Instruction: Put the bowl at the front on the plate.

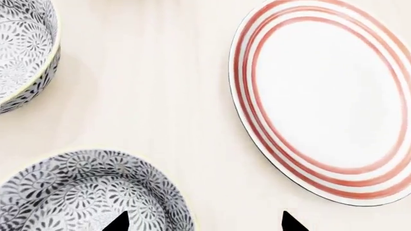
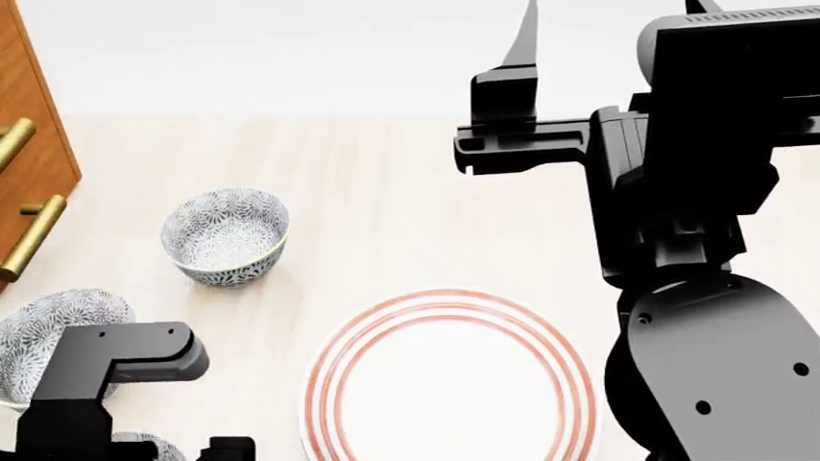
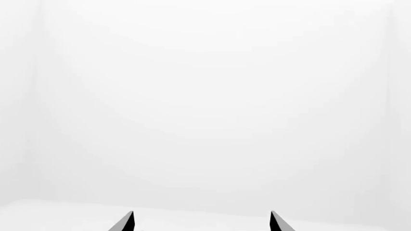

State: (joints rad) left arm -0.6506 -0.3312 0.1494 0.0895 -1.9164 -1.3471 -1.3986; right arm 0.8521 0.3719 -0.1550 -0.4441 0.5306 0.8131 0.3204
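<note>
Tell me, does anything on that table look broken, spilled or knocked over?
Nothing stands out. The plate lies flat and bare, and the bowls in view, such as the far bowl, sit upright and unbroken on the table. Both grippers are open and hold nothing: the left gripper hovers between a bowl and the plate.

The scene is seen by the head view from high above, tilted forward and down over the pale table (image 2: 384,192), with both arms in shot. The table is looked straight down upon by the left wrist view from close range; the plate (image 1: 327,96) and two bowls (image 1: 90,192) are shared with the head view. The right wrist view is pointed outward at a blank white background, and nothing is shared.
</note>
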